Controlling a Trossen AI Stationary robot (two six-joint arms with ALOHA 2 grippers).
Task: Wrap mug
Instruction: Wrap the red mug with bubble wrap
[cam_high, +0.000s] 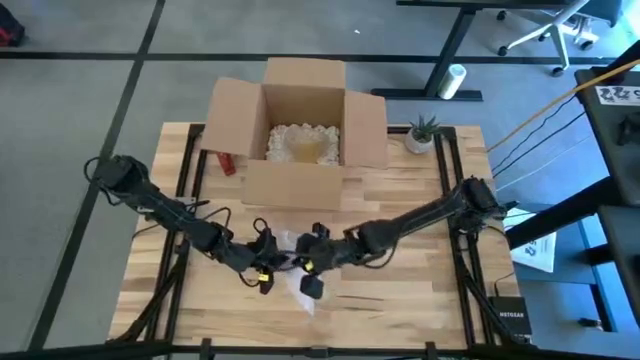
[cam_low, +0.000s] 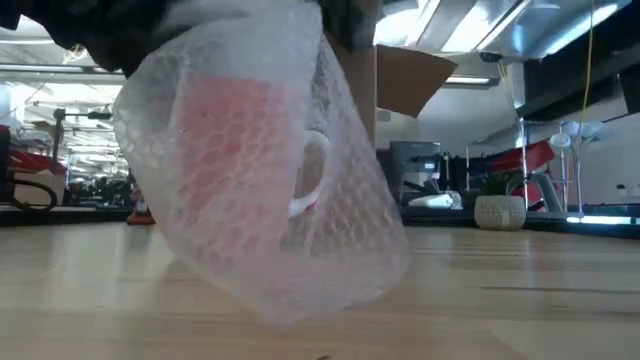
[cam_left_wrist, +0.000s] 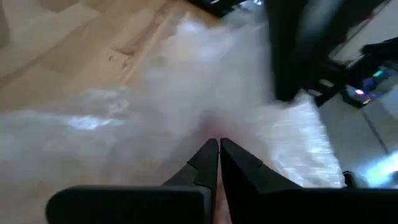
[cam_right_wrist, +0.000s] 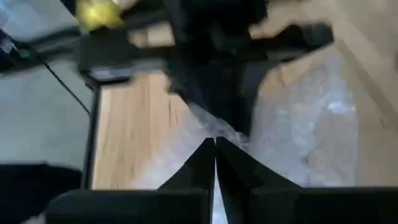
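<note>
A pink mug (cam_low: 235, 160) with a white handle (cam_low: 312, 175) sits inside a bundle of clear bubble wrap (cam_low: 270, 200). The bundle stands tilted at the middle of the table, and its lower end looks to be touching the wood. My left gripper (cam_left_wrist: 217, 146) and my right gripper (cam_right_wrist: 214, 142) meet over the bundle (cam_high: 290, 245), both shut on the wrap. In the high view the arms hide most of the mug. My left gripper pinches a gathered part of the bubble wrap (cam_left_wrist: 208, 124) between its two shut fingers, at the bundle's top. One layer or several, I cannot tell. My right gripper pinches the wrap's edge (cam_right_wrist: 227, 134) between its fingers, right next to the left gripper; the left arm hides what lies beyond.
An open cardboard box (cam_high: 300, 130) with pale filling stands at the table's far middle. A small potted plant (cam_high: 422, 133) is at the far right, and a red thing (cam_high: 226, 162) lies left of the box. Bare wood lies along the near edge (cam_high: 400, 310).
</note>
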